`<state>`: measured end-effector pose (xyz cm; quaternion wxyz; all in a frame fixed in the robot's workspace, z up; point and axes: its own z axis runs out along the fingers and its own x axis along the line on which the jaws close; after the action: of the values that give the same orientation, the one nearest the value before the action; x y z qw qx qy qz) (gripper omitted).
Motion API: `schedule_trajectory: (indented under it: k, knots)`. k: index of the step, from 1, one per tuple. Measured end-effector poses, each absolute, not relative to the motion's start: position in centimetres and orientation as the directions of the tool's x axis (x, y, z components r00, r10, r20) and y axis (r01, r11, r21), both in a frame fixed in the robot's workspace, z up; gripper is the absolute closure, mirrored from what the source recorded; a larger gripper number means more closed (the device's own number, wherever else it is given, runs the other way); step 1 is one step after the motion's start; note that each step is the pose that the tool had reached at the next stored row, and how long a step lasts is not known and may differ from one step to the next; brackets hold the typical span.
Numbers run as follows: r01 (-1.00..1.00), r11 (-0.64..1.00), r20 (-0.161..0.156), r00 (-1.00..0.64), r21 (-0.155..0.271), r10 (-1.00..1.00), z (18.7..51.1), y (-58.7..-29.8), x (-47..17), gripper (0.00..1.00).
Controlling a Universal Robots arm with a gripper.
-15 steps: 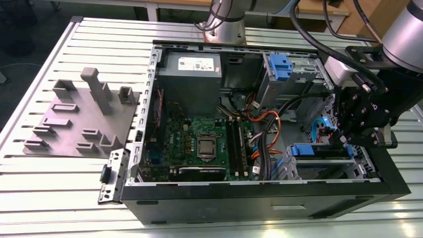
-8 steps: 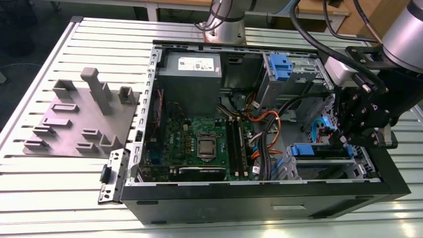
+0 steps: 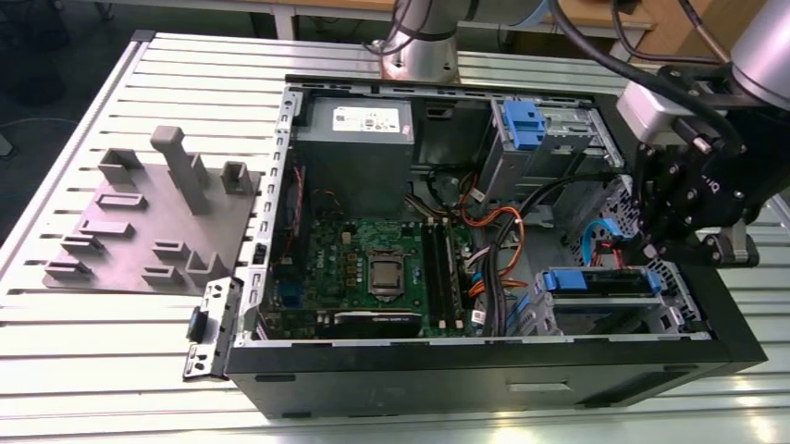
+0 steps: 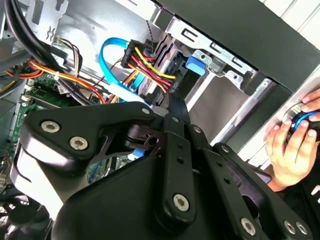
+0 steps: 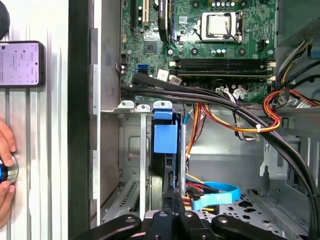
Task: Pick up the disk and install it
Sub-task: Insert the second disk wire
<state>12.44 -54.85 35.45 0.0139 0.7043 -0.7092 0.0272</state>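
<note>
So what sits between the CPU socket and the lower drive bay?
Exterior view: RAM slots, then a cable bundle, orange and black among them.

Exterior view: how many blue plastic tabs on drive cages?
2. One tab sits on the cage near the power supply; the other on a second cage at the exterior view's lower right. The arm may hide more.

Slatted metal table [image 3: 87,370] — dark floor [image 3: 50,46]

Robot lab, slotted alu bench [image 3: 111,370], open PC [image 3: 494,375]
</note>
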Motion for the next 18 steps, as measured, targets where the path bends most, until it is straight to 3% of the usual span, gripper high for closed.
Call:
schedule_trajectory:
  k: [18]
  knots:
    - [-1.000,0.006,0.054,-0.007,-0.018,-0.999,35.73,-54.84,12.12,0.89]
